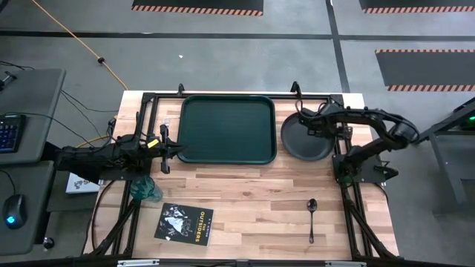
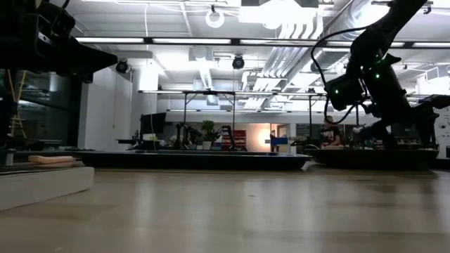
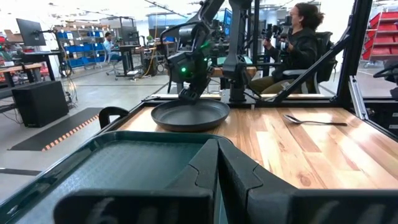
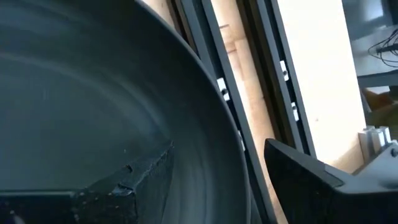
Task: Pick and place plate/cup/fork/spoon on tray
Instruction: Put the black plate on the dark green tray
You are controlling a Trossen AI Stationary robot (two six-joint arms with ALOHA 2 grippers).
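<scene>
The right gripper (image 1: pixel 306 124) is reaching over the plate (image 1: pixel 304 142), which is lying on the table (image 1: pixel 252 200) just right of the tray (image 1: pixel 227 129). In the right wrist view its fingers (image 4: pixel 124 180) are straddling the plate's (image 4: pixel 93 93) rim, one inside and one outside, parted and not yet clamping it. The left wrist view is showing that gripper (image 3: pixel 189 93) bearing down on the plate's (image 3: pixel 189 115) far edge, with the spoon (image 3: pixel 314 120) lying apart on the wood and a seated person (image 3: pixel 298 43) beyond the table.

The left gripper (image 1: pixel 172 150) is waiting at the tray's left edge, clenched shut, its fingers (image 3: pixel 217 180) lying over the tray (image 3: pixel 93 168).

The cup (image 1: pixel 145 190) is sitting under the left arm, near a booklet (image 1: pixel 184 222). The spoon (image 1: pixel 312 219) is lying at the table's lower right. The fork is not showing clearly.
</scene>
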